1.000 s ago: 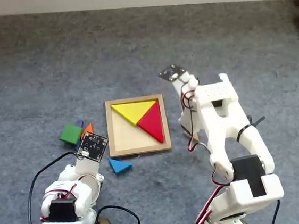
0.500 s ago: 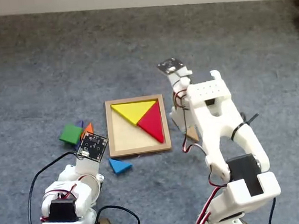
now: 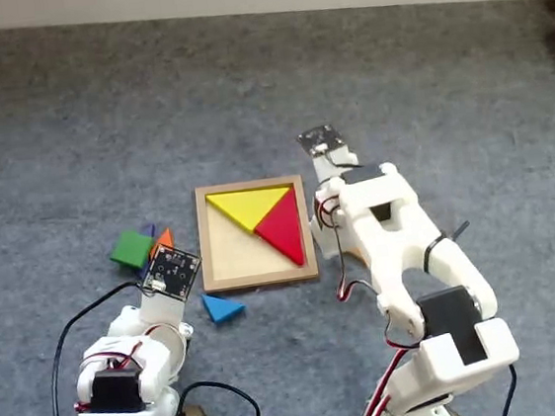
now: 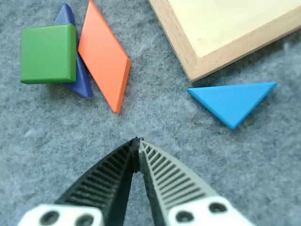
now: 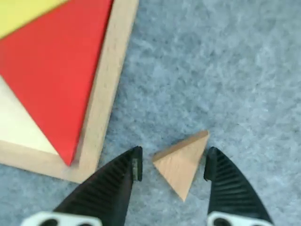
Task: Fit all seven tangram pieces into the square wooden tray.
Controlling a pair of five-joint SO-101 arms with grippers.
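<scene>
Grey felt was seen over the table (image 3: 423, 83), and the tray (image 3: 258, 275) was laid near its middle, ahead of the two arms. Two pieces were already seated in the tray: a yellow triangle (image 3: 246, 208) along the far rim and a red triangle (image 3: 282, 229) along the right rim, the two touching along a slanted edge. The rest of the tray floor was left bare.

The right hand (image 5: 173, 164) was held low over the table just beside the tray's right rim, with its fingers apart. A wood triangle (image 5: 181, 162) was lying flat between them, and no contact with either finger could be made out.

The left hand (image 4: 138, 143) was held above the felt with its fingers pressed together and nothing between them. A blue triangle (image 4: 233, 101) was placed just off the tray's near left corner. Farther left, a green square (image 4: 48, 53), an orange piece (image 4: 104, 55) and a dark-blue piece (image 4: 81, 77) were bunched together, the dark-blue one partly hidden by the green square.
</scene>
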